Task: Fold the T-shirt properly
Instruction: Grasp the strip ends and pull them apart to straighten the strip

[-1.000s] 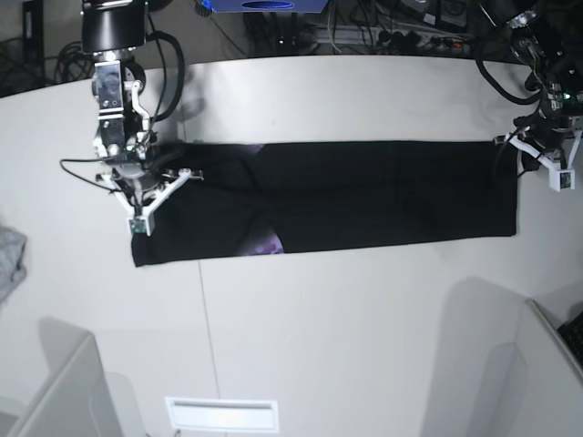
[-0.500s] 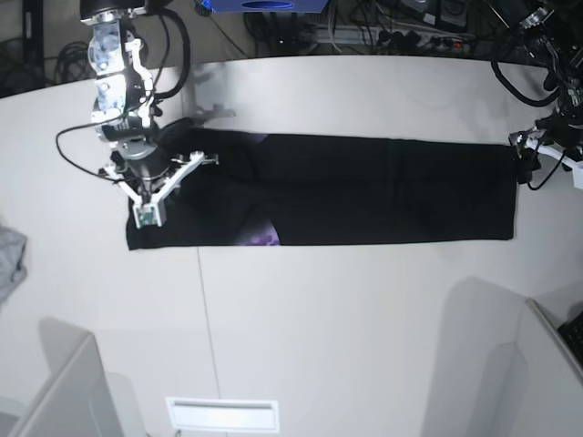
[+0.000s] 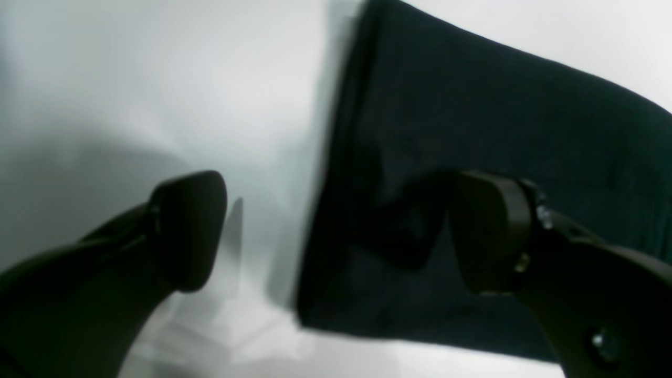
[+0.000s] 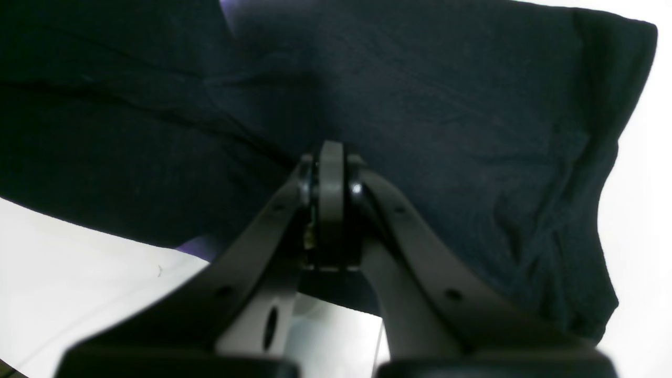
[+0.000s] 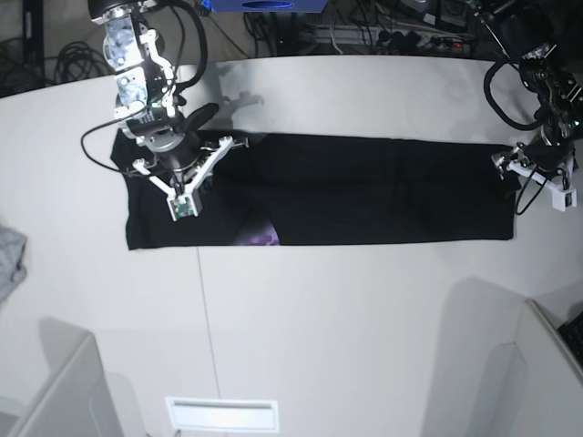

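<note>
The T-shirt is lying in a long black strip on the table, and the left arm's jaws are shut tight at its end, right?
Not quite. The T-shirt does lie in a long strip on the table, but the left gripper has its jaws wide open at that end; the left wrist view shows it.

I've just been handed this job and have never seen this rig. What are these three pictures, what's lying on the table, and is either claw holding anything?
You are looking at a robot with two arms working over a white table. One picture is taken from above; the other two come from cameras mounted on each wrist, looking out past the claws.

The long dark strip is a black T-shirt, folded lengthwise, with a bit of purple print peeking out. A grey cloth sits at the table's edge.

In the overhead view the sides are mirrored. The left gripper is on that picture's right, at the shirt's end. It is open: one finger is over the bare table, the other over the cloth, holding nothing. The right gripper is shut above the shirt's other end; whether it pinches any cloth is unclear.
</note>
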You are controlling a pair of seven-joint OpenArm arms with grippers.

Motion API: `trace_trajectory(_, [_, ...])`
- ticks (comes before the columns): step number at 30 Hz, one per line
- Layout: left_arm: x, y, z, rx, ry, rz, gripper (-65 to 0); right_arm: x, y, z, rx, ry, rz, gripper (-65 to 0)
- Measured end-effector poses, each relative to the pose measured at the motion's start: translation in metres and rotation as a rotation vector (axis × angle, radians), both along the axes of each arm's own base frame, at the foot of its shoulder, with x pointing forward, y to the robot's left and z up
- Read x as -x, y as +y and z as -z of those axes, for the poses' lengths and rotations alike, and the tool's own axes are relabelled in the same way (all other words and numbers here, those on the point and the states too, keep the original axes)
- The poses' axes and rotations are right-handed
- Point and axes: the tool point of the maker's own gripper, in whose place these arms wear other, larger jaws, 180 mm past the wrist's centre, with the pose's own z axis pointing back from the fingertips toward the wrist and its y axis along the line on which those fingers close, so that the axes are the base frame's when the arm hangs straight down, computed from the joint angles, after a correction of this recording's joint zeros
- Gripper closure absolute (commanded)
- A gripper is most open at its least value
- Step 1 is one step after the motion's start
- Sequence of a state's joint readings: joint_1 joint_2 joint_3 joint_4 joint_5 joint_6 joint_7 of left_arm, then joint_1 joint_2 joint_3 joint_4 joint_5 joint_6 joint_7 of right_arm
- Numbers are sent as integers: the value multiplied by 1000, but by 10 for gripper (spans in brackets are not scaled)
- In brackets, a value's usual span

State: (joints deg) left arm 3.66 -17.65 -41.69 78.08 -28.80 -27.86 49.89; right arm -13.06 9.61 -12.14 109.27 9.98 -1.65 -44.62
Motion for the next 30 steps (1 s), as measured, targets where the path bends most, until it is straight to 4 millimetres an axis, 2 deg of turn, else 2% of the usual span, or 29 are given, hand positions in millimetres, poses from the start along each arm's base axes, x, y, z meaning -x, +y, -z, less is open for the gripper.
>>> trace_trajectory(4, [-2, -1, 15, 45, 7, -25, -642, 5, 1, 3, -1, 13, -1, 0])
trace_trajectory(5, [-2, -1, 17, 51, 8, -26, -597, 7, 0, 4, 0, 17, -1, 0])
trace_trajectory(9, [-3, -4, 22, 67, 13, -18, -336, 12, -1, 8, -1, 31, 3, 0])
trace_trajectory(13, [1, -4, 29, 86, 27, -29, -18, 13, 2, 8, -16, 30, 12, 0])
trace_trajectory(14, [1, -4, 30, 87, 27, -32, 0, 13, 4, 8, -18, 28, 16, 0])
trace_trajectory(20, [3, 4, 26, 68, 49, -16, 0, 21, 10, 11, -37, 48, 13, 0])
trace_trajectory(23, [4, 13, 23, 48, 67, -14, 0, 28, 18, 2, -65, 31, 27, 0])
trace_trajectory(26, [3, 25, 15, 7, 73, -12, 0, 34, 30, -2, -110, 36, 17, 0])
trace_trajectory(30, [2, 42, -3, -41, 48, -32, 0, 33, 27, -2, -96, 32, 20, 0])
